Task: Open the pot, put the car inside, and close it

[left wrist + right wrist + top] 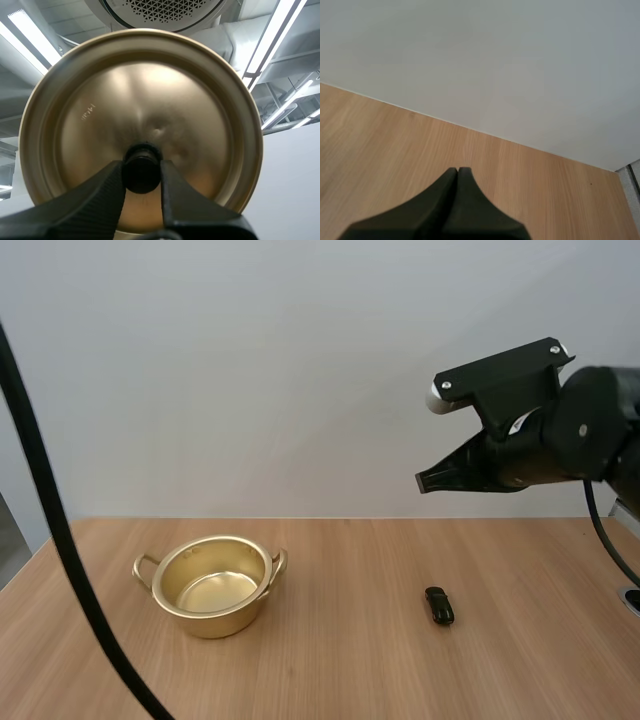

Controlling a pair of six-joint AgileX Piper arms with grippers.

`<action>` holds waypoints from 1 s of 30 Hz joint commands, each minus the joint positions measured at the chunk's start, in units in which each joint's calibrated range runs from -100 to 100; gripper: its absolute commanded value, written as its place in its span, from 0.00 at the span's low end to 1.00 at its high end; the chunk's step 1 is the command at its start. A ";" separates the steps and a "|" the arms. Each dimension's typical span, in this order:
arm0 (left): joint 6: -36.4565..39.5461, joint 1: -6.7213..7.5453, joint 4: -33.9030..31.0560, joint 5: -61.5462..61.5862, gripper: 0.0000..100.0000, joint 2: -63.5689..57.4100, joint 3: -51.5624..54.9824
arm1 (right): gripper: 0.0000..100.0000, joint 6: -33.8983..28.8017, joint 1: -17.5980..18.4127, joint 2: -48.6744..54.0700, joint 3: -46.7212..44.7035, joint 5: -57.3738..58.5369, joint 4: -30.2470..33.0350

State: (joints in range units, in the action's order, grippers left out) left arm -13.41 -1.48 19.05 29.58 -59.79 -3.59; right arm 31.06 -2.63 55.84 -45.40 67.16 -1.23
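Here the gold pot [215, 622] stands open on the wooden table [400, 680], toward my left side in the high view, with its two loop handles [146, 568] out to either side and its shiny inside showing. The small dark car [438, 605] lies flat on the table, well apart from the pot and off toward my right side, touching neither the pot nor a gripper. My right gripper [422, 481] hangs high in the air over the car's side of the table, far from the car, with its tip pointing toward my left. In the right wrist view its fingers [440, 205] are pressed together into one dark wedge, pinching nothing, with the wooden table beneath them. My left gripper [142, 171] pinches the black knob [142, 159] of the pot's lid [140, 95]. In the left wrist view the two fingers stand one on each side of the knob, and the round gold lid spreads out beyond them, its knob side turned to the camera. How high the lid is above the table, I cannot tell.
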 commanded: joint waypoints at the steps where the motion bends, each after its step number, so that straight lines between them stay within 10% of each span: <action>1: 0.03 -0.04 -0.07 0.00 0.00 -0.01 -0.03 | 0.00 0.30 0.00 -30.25 6.83 8.01 0.82; 15: 0.03 -0.04 -1.26 0.54 0.00 1.30 -0.03 | 0.00 0.66 0.00 -39.52 8.32 10.10 3.40; 23: 0.03 -0.04 -1.36 3.74 0.00 2.73 -0.03 | 0.73 0.66 0.00 -39.39 8.49 6.72 3.40; 30: 0.03 -0.04 -1.36 4.75 0.00 3.73 -0.03 | 0.84 0.47 0.00 -39.39 8.49 7.31 2.62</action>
State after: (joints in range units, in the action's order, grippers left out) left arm -13.41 -1.48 17.68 34.21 -56.25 -3.59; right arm 31.50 -2.63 16.47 -36.95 73.67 2.00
